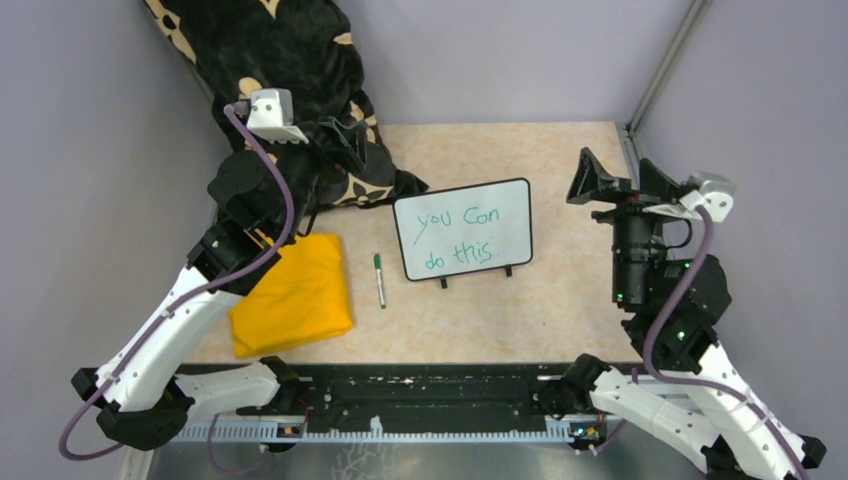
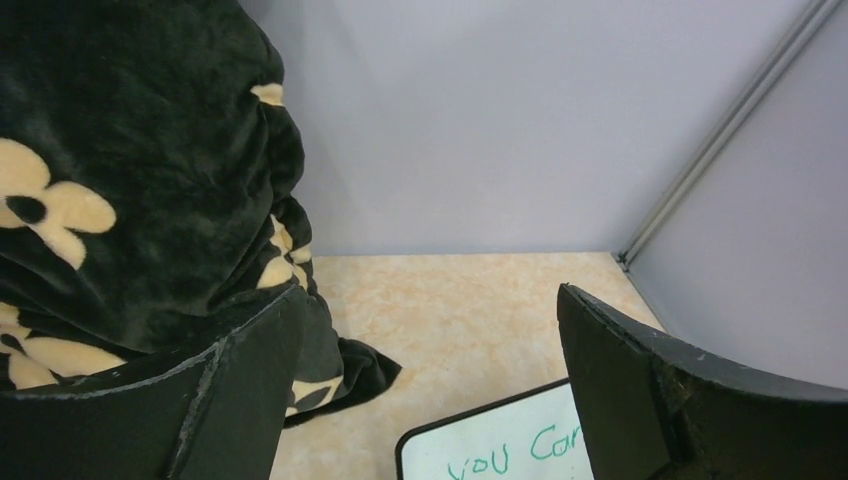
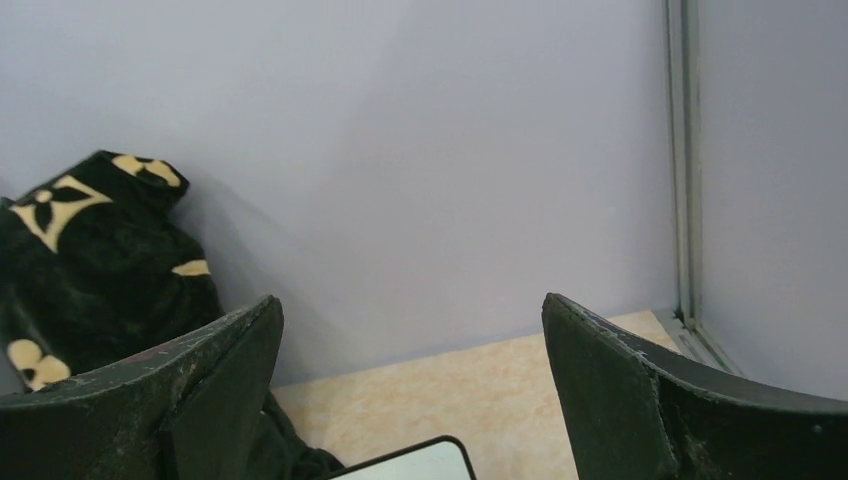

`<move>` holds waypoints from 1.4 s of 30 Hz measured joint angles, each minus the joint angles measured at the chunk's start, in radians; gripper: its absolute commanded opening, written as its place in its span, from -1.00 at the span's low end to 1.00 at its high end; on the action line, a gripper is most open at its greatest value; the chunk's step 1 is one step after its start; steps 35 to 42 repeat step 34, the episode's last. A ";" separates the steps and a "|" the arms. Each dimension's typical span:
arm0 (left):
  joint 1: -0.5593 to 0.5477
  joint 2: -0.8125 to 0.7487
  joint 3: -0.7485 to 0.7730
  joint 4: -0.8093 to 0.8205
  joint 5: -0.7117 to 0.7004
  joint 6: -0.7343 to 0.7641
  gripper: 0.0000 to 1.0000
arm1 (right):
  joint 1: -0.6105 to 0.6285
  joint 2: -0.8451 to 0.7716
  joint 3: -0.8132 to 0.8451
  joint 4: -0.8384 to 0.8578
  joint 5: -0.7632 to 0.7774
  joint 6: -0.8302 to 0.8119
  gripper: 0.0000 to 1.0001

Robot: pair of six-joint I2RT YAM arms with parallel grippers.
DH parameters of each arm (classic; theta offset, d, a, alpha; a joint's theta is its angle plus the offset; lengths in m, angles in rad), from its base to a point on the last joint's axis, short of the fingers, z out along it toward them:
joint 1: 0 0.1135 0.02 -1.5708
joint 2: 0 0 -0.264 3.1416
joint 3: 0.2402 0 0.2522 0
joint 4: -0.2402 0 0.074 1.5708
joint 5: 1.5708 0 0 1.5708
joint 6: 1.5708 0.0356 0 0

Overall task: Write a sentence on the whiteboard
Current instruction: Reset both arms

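Observation:
The whiteboard [image 1: 463,229] stands on its two black feet in the middle of the table. The sentence [image 1: 460,236] is in green, two lines, "you Can do this". A green marker [image 1: 380,279] lies on the table left of the board. My left gripper [image 1: 345,140] is open and empty, raised at the back left over the black blanket. Its wrist view shows the board's top left corner [image 2: 500,450] with "you Can". My right gripper [image 1: 600,180] is open and empty, raised right of the board. Its wrist view shows one board corner [image 3: 420,466].
A black blanket with cream flowers [image 1: 280,70] is heaped at the back left. A yellow folded cloth [image 1: 292,295] lies front left under the left arm. Grey walls close in the table on three sides. A black rail [image 1: 420,395] runs along the near edge.

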 measured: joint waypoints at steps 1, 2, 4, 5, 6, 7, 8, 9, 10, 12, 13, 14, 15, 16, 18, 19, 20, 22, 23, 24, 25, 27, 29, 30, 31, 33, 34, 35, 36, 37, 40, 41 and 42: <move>0.000 0.002 0.009 0.002 -0.010 -0.001 0.97 | 0.000 -0.013 0.000 0.007 -0.017 0.005 0.97; 0.000 0.004 0.019 0.001 -0.020 -0.004 0.98 | 0.000 -0.024 0.000 0.013 -0.031 0.008 0.97; 0.000 0.004 0.032 0.003 -0.032 -0.008 0.97 | 0.000 -0.042 0.000 0.023 -0.058 0.020 0.97; 0.000 0.004 0.036 0.005 -0.037 -0.012 0.97 | 0.000 -0.048 0.000 0.027 -0.071 0.026 0.97; 0.000 0.005 0.038 0.008 -0.041 -0.016 0.97 | 0.000 -0.052 0.000 0.029 -0.078 0.032 0.97; 0.000 0.006 0.039 0.008 -0.045 -0.020 0.97 | 0.000 -0.056 0.000 0.031 -0.089 0.038 0.97; 0.000 0.008 0.039 0.007 -0.047 -0.027 0.97 | 0.000 -0.060 0.000 0.032 -0.099 0.044 0.97; 0.000 0.012 0.039 0.007 -0.047 -0.035 0.97 | 0.000 -0.064 0.000 0.032 -0.106 0.049 0.97; 0.000 0.017 0.039 0.006 -0.046 -0.041 0.97 | 0.000 -0.067 0.000 0.033 -0.109 0.051 0.97; 0.000 0.029 0.039 0.000 -0.043 -0.050 0.97 | 0.000 -0.073 -0.002 0.033 -0.111 0.055 0.97; 0.000 0.040 0.039 -0.006 -0.043 -0.060 0.97 | 0.000 -0.077 -0.006 0.033 -0.112 0.058 0.97; 0.000 0.043 0.039 -0.008 -0.043 -0.062 0.97 | 0.000 -0.079 -0.009 0.033 -0.113 0.059 0.97; 0.000 0.049 0.039 -0.014 -0.041 -0.064 0.97 | 0.000 -0.080 -0.012 0.032 -0.113 0.059 0.97; 0.000 0.055 0.039 -0.021 -0.039 -0.065 0.97 | 0.000 -0.080 -0.013 0.029 -0.113 0.059 0.97; 0.000 0.062 0.039 -0.030 -0.032 -0.066 0.97 | 0.000 -0.080 -0.014 0.028 -0.113 0.059 0.97; 0.000 0.063 0.039 -0.033 -0.028 -0.065 0.97 | 0.000 -0.080 -0.016 0.029 -0.113 0.059 0.97; 0.000 0.063 0.039 -0.036 -0.024 -0.064 0.97 | 0.000 -0.081 -0.018 0.030 -0.113 0.059 0.97; 0.000 0.061 0.039 -0.036 -0.015 -0.061 0.97 | 0.000 -0.081 -0.024 0.030 -0.113 0.059 0.97; 0.000 0.061 0.039 -0.036 -0.012 -0.060 0.97 | 0.000 -0.081 -0.026 0.027 -0.113 0.059 0.97; 0.000 0.061 0.039 -0.035 -0.006 -0.057 0.97 | 0.000 -0.081 -0.027 0.028 -0.113 0.058 0.97; 0.000 0.061 0.039 -0.036 -0.002 -0.055 0.97 | 0.000 -0.081 -0.031 0.029 -0.113 0.058 0.97; 0.000 0.061 0.039 -0.035 0.006 -0.048 0.97 | 0.000 -0.081 -0.033 0.027 -0.113 0.058 0.97; 0.000 0.060 0.039 -0.035 0.011 -0.040 0.97 | 0.000 -0.081 -0.038 0.030 -0.112 0.058 0.97; 0.000 0.060 0.039 -0.035 0.012 -0.037 0.97 | 0.000 -0.081 -0.039 0.029 -0.113 0.057 0.97; 0.000 0.059 0.039 -0.034 0.014 -0.035 0.97 | 0.000 -0.081 -0.040 0.029 -0.113 0.057 0.97; 0.000 0.059 0.039 -0.034 0.015 -0.031 0.97 | 0.000 -0.081 -0.044 0.031 -0.112 0.056 0.97; 0.000 0.059 0.039 -0.033 0.015 -0.029 0.97 | 0.000 -0.081 -0.044 0.029 -0.112 0.056 0.97; 0.000 0.059 0.039 -0.033 0.015 -0.029 0.97 | 0.000 -0.081 -0.044 0.029 -0.112 0.056 0.97; 0.000 0.059 0.039 -0.033 0.015 -0.029 0.97 | 0.000 -0.081 -0.044 0.029 -0.112 0.056 0.97; 0.000 0.059 0.039 -0.033 0.015 -0.029 0.97 | 0.000 -0.081 -0.044 0.029 -0.112 0.056 0.97; 0.000 0.059 0.039 -0.033 0.015 -0.029 0.97 | 0.000 -0.081 -0.044 0.029 -0.112 0.056 0.97; 0.000 0.059 0.039 -0.033 0.015 -0.029 0.97 | 0.000 -0.081 -0.044 0.029 -0.112 0.056 0.97; 0.000 0.059 0.039 -0.033 0.015 -0.029 0.97 | 0.000 -0.081 -0.044 0.029 -0.112 0.056 0.97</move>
